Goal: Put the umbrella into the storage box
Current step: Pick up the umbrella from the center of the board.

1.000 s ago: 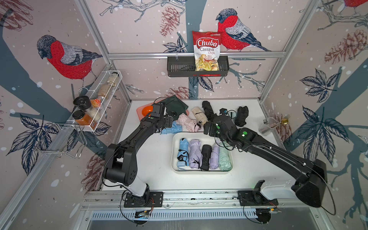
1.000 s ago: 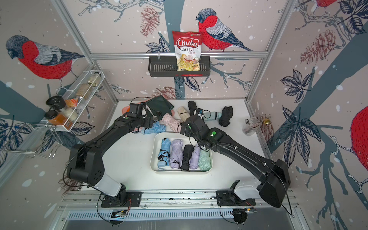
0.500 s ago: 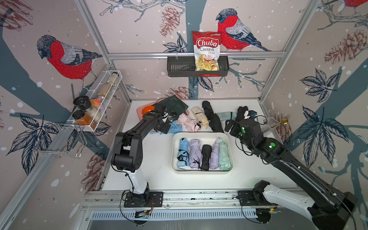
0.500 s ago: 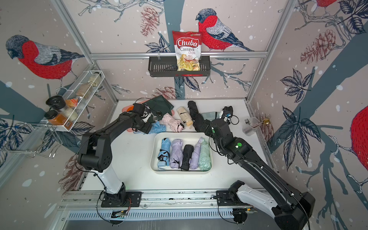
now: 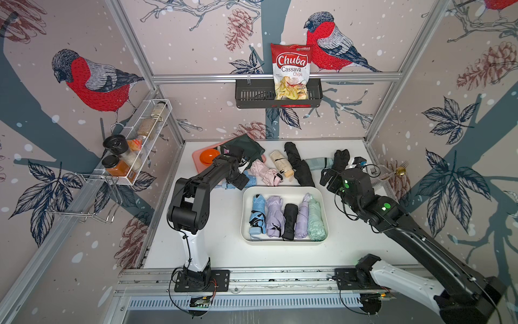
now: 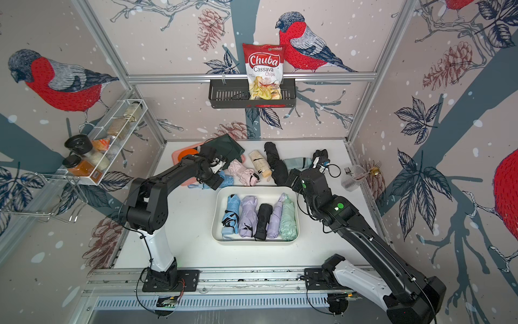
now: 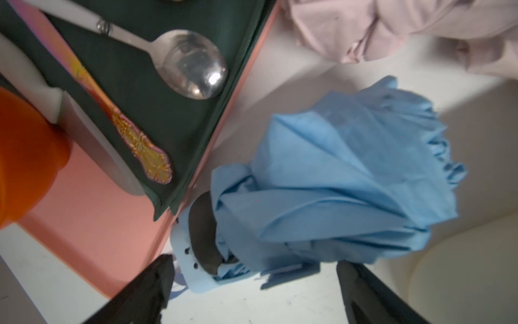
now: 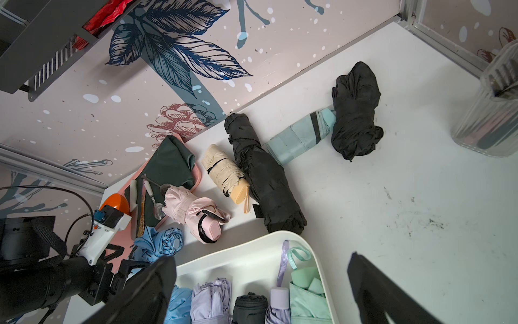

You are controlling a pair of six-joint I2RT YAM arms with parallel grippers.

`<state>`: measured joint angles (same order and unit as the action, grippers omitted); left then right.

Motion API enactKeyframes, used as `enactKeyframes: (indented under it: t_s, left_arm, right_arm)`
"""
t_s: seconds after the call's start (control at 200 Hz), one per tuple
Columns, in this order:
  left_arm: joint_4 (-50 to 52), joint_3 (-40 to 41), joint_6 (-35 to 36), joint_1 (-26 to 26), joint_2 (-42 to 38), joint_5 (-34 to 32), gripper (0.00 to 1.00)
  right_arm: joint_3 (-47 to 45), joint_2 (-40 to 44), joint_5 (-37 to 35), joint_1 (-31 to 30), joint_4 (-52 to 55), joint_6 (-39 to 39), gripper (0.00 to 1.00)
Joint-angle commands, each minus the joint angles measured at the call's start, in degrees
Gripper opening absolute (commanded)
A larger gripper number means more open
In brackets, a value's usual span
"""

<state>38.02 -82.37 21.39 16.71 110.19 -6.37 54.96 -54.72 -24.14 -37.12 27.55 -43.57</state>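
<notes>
Left jaws: spread wide, gripping nothing. In the left wrist view the blue umbrella lies on the desk just ahead of them, with its pale handle end reaching into the gap. One finger is just beside that handle; contact cannot be told. The other finger is right at the edge of the fabric. In a top view the same umbrella shows only partly, just beyond the jaws.

To one side of the left jaws is the pink tray, its edge against the umbrella. It carries a green cloth, a spoon and an orange bowl.

Right jaws: fully spread, empty, hanging above bare desk. In the right wrist view the far corner of the box lies between them.

Box: on the desk between the two sets of jaws, a little nearer the arm bases. It holds five folded umbrellas side by side: light blue, lilac, black, a second lilac and mint.

Loose on the desk between the two sets of jaws and a little beyond them:
- pink umbrella, nearest the left jaws
- beige umbrella
- long black umbrella
- pale teal umbrella
- black bundle, just beyond the right jaws

The blue umbrella is outside the box, near its far corner on the left-arm side.
</notes>
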Motion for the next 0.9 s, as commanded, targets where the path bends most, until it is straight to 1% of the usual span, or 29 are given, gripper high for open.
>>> enactKeyframes:
  t_s: [0.0, 0.275, 0.635, 0.83, 0.89]
  left_arm:
    - [1.7, -2.1, 2.5, 0.7, 1.5, 0.1, 0.95]
    - [2.5, -4.6, 3.1, 0.7, 4.8, 1.2, 0.95]
    - [4.2, -6.6, 3.2, 1.9, 8.8, 2.2, 0.92]
    - [4.0, -6.1, 2.5, 2.0, 9.6, 2.8, 0.86]
    - [3.7, -5.5, 2.2, 2.0, 9.3, 3.5, 0.85]
  right_arm:
    - [0.2, 0.3, -0.6, 0.1, 0.0, 0.0, 1.00]
    - [0.0, 1.5, -1.2, 0.4, 0.1, -0.6, 1.00]
    - [0.4, -0.2, -0.5, 0.7, -1.1, -0.3, 1.00]
    - [0.3, -0.6, -0.6, 0.8, -1.4, -0.3, 1.00]
    - [0.3, -0.6, -0.6, 0.8, -1.4, -0.3, 1.00]
